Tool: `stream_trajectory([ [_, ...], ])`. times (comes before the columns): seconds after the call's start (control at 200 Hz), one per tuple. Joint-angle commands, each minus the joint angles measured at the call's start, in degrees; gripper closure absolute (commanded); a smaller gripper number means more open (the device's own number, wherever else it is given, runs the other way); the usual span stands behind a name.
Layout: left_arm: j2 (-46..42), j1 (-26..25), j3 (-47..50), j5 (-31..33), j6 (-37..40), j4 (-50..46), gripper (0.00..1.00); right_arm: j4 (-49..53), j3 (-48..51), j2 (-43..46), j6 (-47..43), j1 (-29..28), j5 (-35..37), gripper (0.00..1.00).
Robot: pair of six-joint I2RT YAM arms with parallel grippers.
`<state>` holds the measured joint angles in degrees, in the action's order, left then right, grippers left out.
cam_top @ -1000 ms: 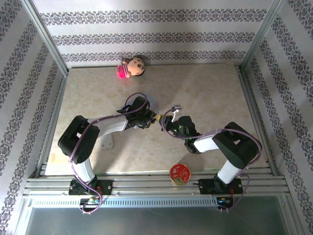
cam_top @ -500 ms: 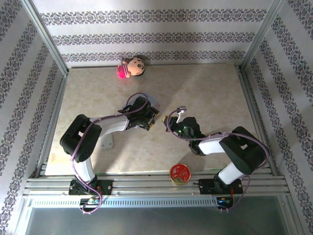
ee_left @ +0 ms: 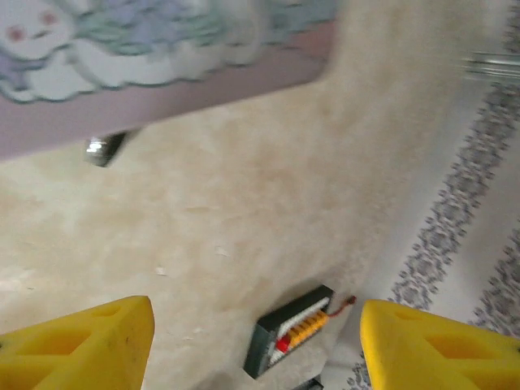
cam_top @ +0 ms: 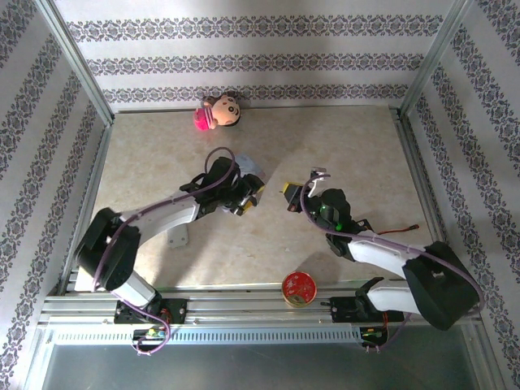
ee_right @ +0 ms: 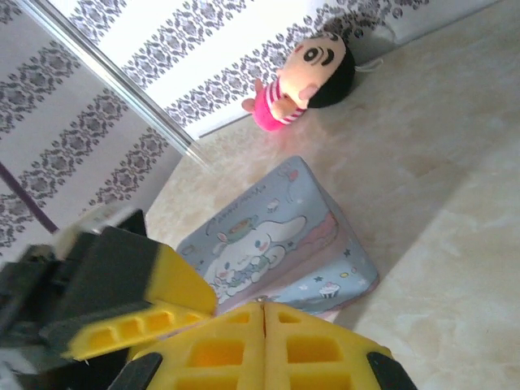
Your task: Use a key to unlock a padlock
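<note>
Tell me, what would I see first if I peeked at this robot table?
Probably the little doll in pink, lying at the far edge of the table by the patterned wall. Then the pale blue box with cartoon pictures in the middle, with the robot's left arm and right arm reaching in toward it. A round red tin sits at the near edge.

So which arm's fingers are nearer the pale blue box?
Left. The left fingers hover open at the near edge of the box; the right fingers, shut, sit off to its right.
</note>
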<state>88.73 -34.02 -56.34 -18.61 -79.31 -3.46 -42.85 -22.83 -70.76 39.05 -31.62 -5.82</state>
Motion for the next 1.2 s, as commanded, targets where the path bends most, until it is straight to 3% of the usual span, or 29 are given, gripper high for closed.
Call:
stream_trajectory([
  [0.0,-3.50,0.01,2.28,0.94,9.17,4.69,0.32,3.81,-1.03,2.40,0.37,0.57,-2.24,1.00],
  [0.235,-1.57,0.01,6.96,-11.13,13.29,26.53,0.34,0.72,-2.26,3.87,4.61,0.93,-7.08,1.00],
  [0.445,0.44,-0.39,6.95,-16.51,13.68,32.45,0.40,-1.59,-2.78,4.24,6.75,1.38,-8.24,1.00],
  [0.8,3.56,-1.13,5.62,-20.91,12.20,40.26,0.43,-12.54,-1.91,0.14,14.64,3.40,-8.69,1.00],
  [1.014,7.37,-1.09,6.48,-21.46,5.22,53.15,0.57,-17.52,-1.95,-3.07,17.79,3.40,-10.21,1.00],
  [1.194,8.24,-1.05,6.99,-20.70,3.46,56.63,0.67,-18.93,-1.49,-3.94,18.69,3.40,-10.46,1.00],
])
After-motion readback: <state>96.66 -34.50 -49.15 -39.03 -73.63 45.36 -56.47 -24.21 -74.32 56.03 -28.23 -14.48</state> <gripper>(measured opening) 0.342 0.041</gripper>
